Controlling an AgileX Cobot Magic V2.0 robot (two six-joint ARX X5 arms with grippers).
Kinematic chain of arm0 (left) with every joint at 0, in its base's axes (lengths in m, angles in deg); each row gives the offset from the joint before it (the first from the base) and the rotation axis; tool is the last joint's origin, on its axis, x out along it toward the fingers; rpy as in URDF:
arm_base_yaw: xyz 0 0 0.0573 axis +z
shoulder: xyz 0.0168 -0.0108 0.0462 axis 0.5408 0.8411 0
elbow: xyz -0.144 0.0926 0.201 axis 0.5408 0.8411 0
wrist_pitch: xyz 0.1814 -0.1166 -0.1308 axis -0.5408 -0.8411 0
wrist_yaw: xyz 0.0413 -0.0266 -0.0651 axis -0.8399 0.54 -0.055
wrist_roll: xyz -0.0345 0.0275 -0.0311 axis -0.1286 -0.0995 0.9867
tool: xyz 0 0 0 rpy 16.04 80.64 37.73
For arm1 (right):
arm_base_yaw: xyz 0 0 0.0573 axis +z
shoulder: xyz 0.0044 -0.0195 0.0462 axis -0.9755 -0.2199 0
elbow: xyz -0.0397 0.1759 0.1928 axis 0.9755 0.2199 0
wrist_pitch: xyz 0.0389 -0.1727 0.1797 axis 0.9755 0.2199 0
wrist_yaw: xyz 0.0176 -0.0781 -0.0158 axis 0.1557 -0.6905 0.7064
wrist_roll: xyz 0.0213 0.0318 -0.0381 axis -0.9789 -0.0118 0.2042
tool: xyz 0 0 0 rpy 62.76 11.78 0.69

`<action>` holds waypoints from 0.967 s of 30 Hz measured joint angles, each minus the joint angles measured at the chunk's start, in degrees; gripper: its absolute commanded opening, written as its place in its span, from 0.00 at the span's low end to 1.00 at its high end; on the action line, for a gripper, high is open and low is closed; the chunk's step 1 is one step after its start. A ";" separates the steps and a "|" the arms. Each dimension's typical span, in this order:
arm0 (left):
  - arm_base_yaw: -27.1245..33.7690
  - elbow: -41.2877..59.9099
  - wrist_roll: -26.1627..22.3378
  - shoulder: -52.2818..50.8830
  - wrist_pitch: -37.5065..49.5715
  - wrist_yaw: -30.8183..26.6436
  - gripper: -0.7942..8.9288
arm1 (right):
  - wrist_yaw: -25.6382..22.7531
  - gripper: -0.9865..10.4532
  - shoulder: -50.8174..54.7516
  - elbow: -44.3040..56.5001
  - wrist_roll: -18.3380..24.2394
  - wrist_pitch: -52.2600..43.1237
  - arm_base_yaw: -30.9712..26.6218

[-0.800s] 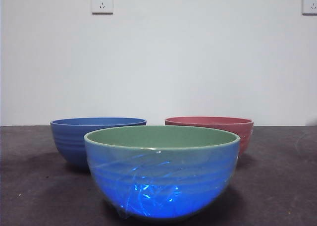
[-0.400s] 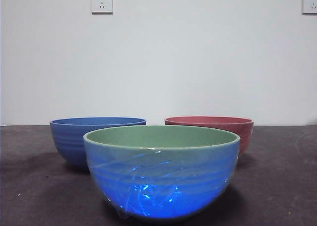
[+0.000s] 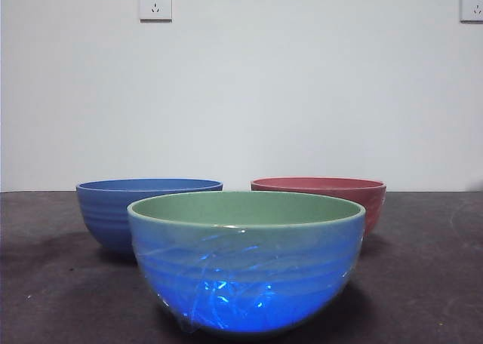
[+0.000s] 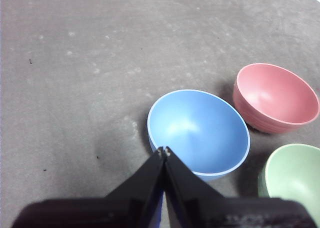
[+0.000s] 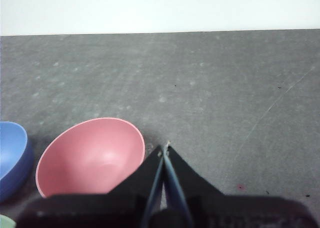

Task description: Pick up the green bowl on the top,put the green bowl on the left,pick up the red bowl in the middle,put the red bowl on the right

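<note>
The green bowl (image 3: pixel 246 261) stands nearest the front camera on the dark table, its sage rim above a glowing blue wall; it also shows in the left wrist view (image 4: pixel 292 175). Behind it to the right stands the red bowl (image 3: pixel 321 189), seen in both wrist views (image 4: pixel 276 97) (image 5: pixel 91 155). My left gripper (image 4: pixel 164 150) is shut and empty, held high over the near edge of the blue bowl. My right gripper (image 5: pixel 164 147) is shut and empty, held high just beside the red bowl. Neither arm appears in the front view.
A matte all-blue bowl (image 3: pixel 147 212) stands behind the green bowl to the left, also seen from above (image 4: pixel 198 133) (image 5: pixel 11 155). All three bowls stand apart and upright. Grey tabletop (image 5: pixel 240 98) stretches beyond the red bowl. A white wall with sockets (image 3: pixel 155 4) is behind.
</note>
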 measured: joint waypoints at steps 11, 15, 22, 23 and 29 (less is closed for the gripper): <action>3.17 5.46 -7.19 -22.21 3.89 -1.11 0.08 | 0.00 0.09 0.00 0.00 0.00 0.98 0.00; 5.53 14.47 -7.82 -28.30 10.54 -2.34 0.08 | -0.02 0.09 0.00 0.00 -0.02 1.03 0.00; 6.73 28.59 -8.04 -32.68 22.51 -4.46 0.08 | -0.02 0.09 0.00 0.00 -0.02 1.03 0.00; 6.73 30.34 -7.93 -32.70 23.98 -5.33 0.08 | 0.00 0.09 0.00 0.00 -0.02 1.03 0.00; 6.78 36.72 -5.88 -32.70 27.58 -9.05 0.08 | -0.02 0.09 0.00 0.00 -0.02 1.05 0.00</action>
